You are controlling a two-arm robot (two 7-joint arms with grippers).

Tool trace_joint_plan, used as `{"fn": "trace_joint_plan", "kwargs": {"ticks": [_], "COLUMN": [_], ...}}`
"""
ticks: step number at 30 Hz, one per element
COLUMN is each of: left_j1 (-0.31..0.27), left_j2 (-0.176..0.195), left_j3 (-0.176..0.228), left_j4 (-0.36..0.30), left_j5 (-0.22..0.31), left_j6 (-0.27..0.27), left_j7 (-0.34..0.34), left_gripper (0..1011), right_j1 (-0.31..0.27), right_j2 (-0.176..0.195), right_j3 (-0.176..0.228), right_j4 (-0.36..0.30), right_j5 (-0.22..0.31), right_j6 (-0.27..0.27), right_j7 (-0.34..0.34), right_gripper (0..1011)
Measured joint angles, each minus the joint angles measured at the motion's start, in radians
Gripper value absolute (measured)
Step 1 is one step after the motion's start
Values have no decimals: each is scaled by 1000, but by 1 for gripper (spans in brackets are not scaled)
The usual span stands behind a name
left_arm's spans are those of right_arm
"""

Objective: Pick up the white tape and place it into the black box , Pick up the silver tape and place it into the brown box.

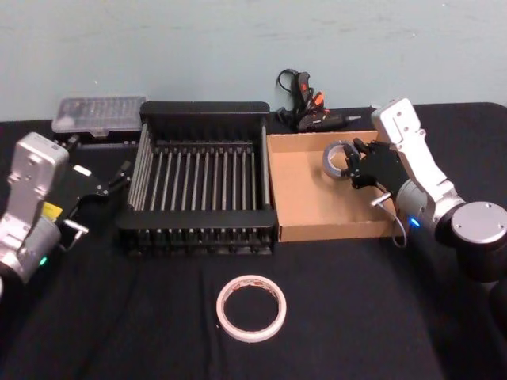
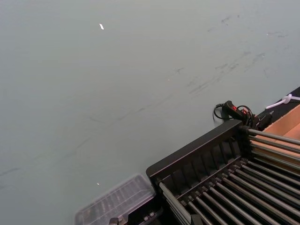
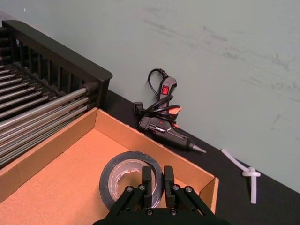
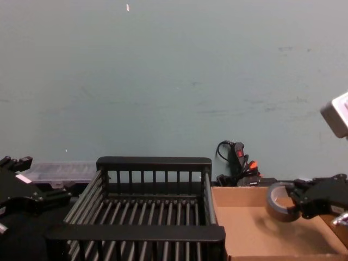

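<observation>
Head view has the right gripper clamped on the silver tape, holding it upright over the far right part of the brown box, while the white tape lies flat on the black tabletop in front of the black box and the left gripper sits off to that crate's left, can't tell how open. Right wrist view shows both fingertips pinching the grey roll's wall above the cardboard floor, with a glue gun lying just past the tray's back wall. Chest view shows the roll hanging clear of the tray's floor, gripped from the right.
</observation>
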Motion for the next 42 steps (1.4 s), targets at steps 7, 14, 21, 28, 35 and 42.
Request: {"fn": "trace_joint_plan", "kwargs": {"ticks": [7,14,21,28,35,42], "left_j1": [0,0,0,0,0,0], "left_j2": [0,0,0,0,0,0], "left_j3": [0,0,0,0,0,0], "left_j4": [0,0,0,0,0,0], "left_j5": [0,0,0,0,0,0], "left_j6": [0,0,0,0,0,0], "left_j7": [0,0,0,0,0,0], "left_gripper": [1001,1001,1001,1001,1001,1001], "right_j1": [7,8,8,8,8,8], "right_j2": [-10,-12,-12,-11,-11,-11], "right_j3": [2,3,3,3,3,3], "right_j4": [22,24,24,24,23,23], "right_j5": [-3,-4,-4,-4,-4,-4], "right_j6": [-3,-3,-3,-2,-1,-1], "right_j7": [0,0,0,-1,-1,-1], "right_gripper": [153,153,171,375,618,827]}}
